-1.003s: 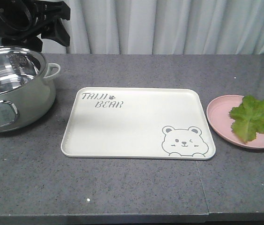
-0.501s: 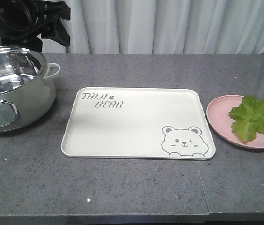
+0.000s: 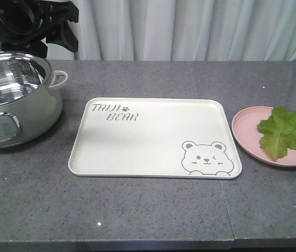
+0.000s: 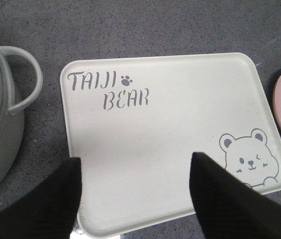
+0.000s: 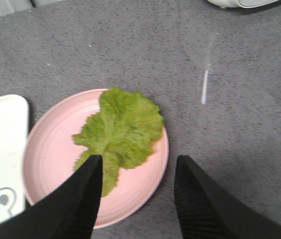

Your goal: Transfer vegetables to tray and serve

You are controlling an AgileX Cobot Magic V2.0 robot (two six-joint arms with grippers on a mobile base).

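Stainless steel inside, pale green outside: that's the round electric cooking pot at the far left of the grey speckled countertop. The front view's left edge cuts it off. Just right of it, not touching, is the big cream-white rectangular plastic tray with the TAIJI BEAR lettering and the winking bear. Right of that, with a gap between them, sits the round pink plate. The crinkly bright green lettuce leaf lies flat on it, so the vegetables are on the plate, not the tray.

The right gripper only turns up in its wrist cam. All the front cam gives me is some black hardware in the top left corner that is my left gripper. My left gripper hangs over the near part of the tray, black fingers spread wide, holding nothing. My right gripper is above the plate, fingers apart too. Its left finger overlaps the leaf's stem end in the picture, and I can't tell if it's touching.

The right wrist view is a bit blurry, and a white object at its top is mostly cropped. The front view's right edge clips the plate.
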